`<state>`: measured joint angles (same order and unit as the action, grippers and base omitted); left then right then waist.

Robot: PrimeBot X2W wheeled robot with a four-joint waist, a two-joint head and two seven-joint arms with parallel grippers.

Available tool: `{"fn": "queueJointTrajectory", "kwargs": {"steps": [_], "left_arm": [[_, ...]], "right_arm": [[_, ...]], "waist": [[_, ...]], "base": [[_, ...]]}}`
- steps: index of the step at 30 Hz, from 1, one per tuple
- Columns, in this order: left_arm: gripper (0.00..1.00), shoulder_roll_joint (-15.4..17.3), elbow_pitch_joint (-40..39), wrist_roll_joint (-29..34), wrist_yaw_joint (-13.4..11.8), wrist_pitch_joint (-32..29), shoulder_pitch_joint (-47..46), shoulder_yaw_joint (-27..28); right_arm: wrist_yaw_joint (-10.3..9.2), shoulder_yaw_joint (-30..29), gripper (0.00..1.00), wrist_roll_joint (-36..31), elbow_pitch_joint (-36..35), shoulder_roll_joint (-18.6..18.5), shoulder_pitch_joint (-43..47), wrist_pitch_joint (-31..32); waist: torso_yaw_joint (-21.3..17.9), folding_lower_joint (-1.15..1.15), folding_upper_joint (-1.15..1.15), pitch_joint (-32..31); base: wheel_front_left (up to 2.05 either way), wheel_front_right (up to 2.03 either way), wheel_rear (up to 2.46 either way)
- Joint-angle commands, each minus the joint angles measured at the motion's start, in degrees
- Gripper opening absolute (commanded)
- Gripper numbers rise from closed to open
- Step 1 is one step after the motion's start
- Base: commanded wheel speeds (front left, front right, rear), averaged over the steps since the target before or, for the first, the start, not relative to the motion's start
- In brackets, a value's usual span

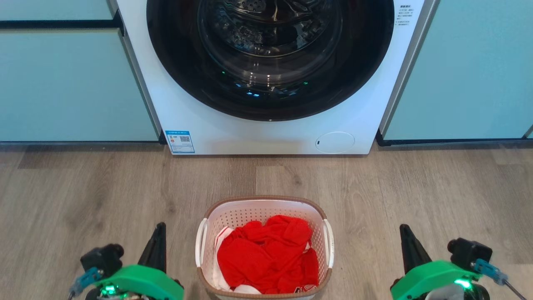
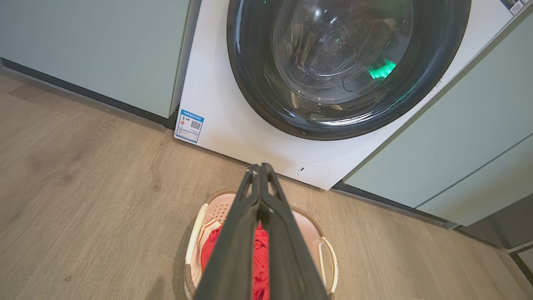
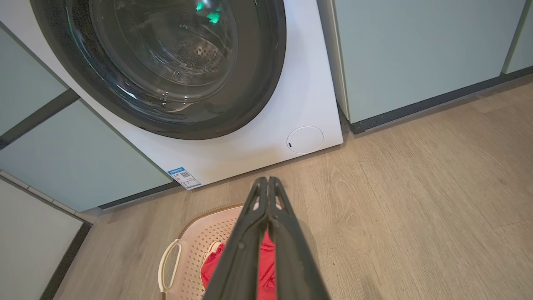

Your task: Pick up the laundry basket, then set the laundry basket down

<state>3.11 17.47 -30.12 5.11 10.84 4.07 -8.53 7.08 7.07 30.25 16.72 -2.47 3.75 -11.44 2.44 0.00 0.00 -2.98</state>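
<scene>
Low at either edge of the head view, we note both arms held forward, fingers pointing toward the washing machine (image 1: 270,137). Left gripper (image 1: 160,229): fingers pressed together, empty. Right gripper (image 1: 404,230): likewise closed on nothing. Laundry basket (image 1: 233,214) stands on the wooden floor (image 1: 83,187) between them, apart from both, red clothing (image 1: 266,250) inside.

open floor (image 1: 83,196) flanking laundry basket (image 1: 250,213), strip beyond; washing machine (image 1: 266,135) behind it

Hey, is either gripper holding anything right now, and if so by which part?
Nothing is held. The left gripper and right gripper are shut empty, either side of the laundry basket.
</scene>
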Motion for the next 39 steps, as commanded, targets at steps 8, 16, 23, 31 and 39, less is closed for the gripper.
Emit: {"fn": "queueJointTrajectory", "kwargs": {"steps": [8, 16, 23, 31, 39], "left_arm": [[0.00, 0.0, -2.2, -6.2, 0.5, -1.6, -4.1, 2.3], [0.00, 0.0, -2.3, -11.1, 0.7, -2.9, -4.7, 3.4], [0.00, 0.0, -2.4, -15.3, 0.8, -4.1, -5.1, 4.4], [0.00, 0.0, -2.5, -20.0, 1.0, -5.5, -5.7, 5.5], [0.00, -0.1, -2.6, -24.3, 1.1, -6.6, -6.1, 6.4]], "right_arm": [[0.11, -1.2, 0.00, 6.6, -2.1, -1.1, -3.9, 1.6], [0.14, -2.0, 0.00, 11.6, -2.2, -1.2, -4.4, 2.7], [0.16, -2.7, 0.00, 16.0, -2.2, -1.3, -4.8, 3.8], [0.19, -3.5, 0.00, 20.9, -2.3, -1.4, -5.3, 5.0], [0.21, -4.3, 0.00, 25.2, -2.3, -1.5, -5.8, 6.1]], "waist": [[-0.2, 0.00, 0.00, 0.3], [-0.4, 0.00, 0.00, 0.5], [-0.6, 0.00, 0.00, 0.8], [-0.8, 0.00, 0.00, 1.0], [-0.9, 0.00, 0.00, 1.2]], "base": [[0.00, 0.00, 0.00], [0.00, 0.00, 0.00], [0.00, 0.00, 0.00], [0.00, 0.00, 0.00], [0.00, 0.00, 0.00]]}}
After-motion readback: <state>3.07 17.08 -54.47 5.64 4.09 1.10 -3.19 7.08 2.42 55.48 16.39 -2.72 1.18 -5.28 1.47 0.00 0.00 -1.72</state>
